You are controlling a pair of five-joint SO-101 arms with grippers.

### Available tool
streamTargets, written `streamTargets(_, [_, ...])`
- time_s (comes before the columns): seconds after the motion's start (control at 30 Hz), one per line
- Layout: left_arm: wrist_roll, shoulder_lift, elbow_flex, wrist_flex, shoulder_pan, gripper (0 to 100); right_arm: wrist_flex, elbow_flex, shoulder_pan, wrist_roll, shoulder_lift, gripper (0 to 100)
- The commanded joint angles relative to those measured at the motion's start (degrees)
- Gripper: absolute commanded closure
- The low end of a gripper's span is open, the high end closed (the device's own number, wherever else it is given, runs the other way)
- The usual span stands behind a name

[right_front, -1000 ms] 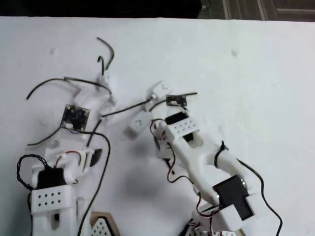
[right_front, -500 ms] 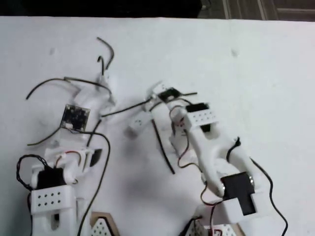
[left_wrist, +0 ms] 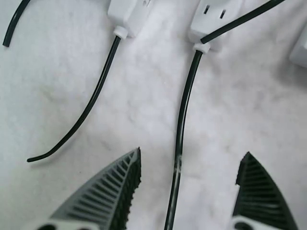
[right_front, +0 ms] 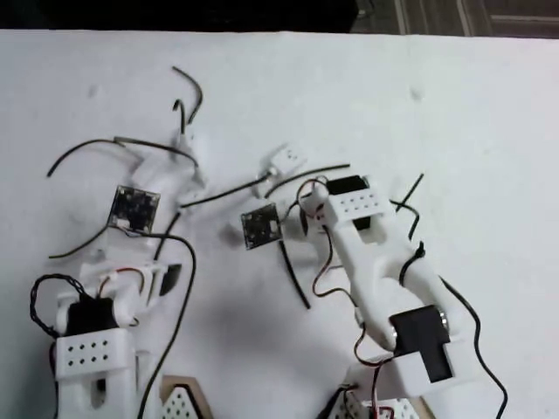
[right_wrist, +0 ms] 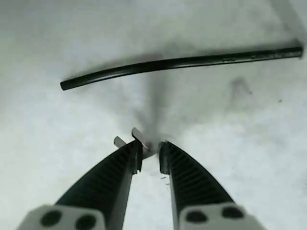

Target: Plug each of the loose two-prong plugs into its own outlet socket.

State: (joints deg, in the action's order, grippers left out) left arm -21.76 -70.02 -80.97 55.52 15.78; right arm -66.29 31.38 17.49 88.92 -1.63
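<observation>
White table (right_front: 454,105), left gripper (left_wrist: 191,157) at near left, jaws spread wide either side of a black cable (left_wrist: 184,96) running to a white slotted outlet socket (left_wrist: 211,19). Right gripper (right_wrist: 149,148) near table centre, clamped on a two-prong plug (right_wrist: 136,135). Its metal prongs poke past the fingertips, and a loose black cable length (right_wrist: 182,62) lies just beyond.

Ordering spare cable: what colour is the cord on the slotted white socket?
Black; the cord shows best in the left wrist view.
</observation>
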Motion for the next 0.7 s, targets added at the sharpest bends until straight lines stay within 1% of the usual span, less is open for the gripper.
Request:
streamTargets(0.0, [0.18,-0.84,0.18,-0.97,0.31,68,0.48,-2.64,0.40,-1.05,-1.27,96.1])
streamTargets(0.13, [0.18,-0.84,0.18,-1.05,0.22,68,0.48,-2.64,0.04,-12.31,-3.82,83.9])
streamTargets(0.2, [0.18,-0.84,0.18,-1.05,0.13,68,0.13,-2.55,0.31,-17.58,-7.08,79.9])
streamTargets(0.27, [0.18,-0.84,0.18,-1.05,0.13,68,-0.31,-2.46,0.40,-22.42,-10.59,80.5])
streamTargets(0.37, [0.18,-0.84,0.18,-1.05,0.22,68,-0.92,-2.46,0.40,-31.74,-15.43,85.0])
streamTargets(0.43, [0.18,-0.84,0.18,-1.05,0.31,68,-1.10,-2.20,0.04,-42.11,-17.54,89.6])
streamTargets(0.47, [0.18,-0.84,0.18,-1.05,0.40,68,-1.10,-2.20,-0.13,-48.79,-18.07,91.6])
streamTargets(0.53, [0.18,-0.84,0.18,-1.05,0.40,68,-1.19,-2.20,-2.15,-64.18,-18.15,94.2])
streamTargets(0.6, [0.18,-0.84,0.18,-1.05,0.40,68,-1.19,-2.20,-4.18,-79.74,-17.36,93.2])
streamTargets(0.63, [0.18,-0.84,0.18,-1.05,0.31,68,-1.54,-2.20,-5.23,-84.75,-16.66,91.6])
streamTargets(0.67, [0.18,-0.84,0.18,-1.05,0.31,68,-1.98,-2.29,-5.93,-86.95,-15.60,89.8])
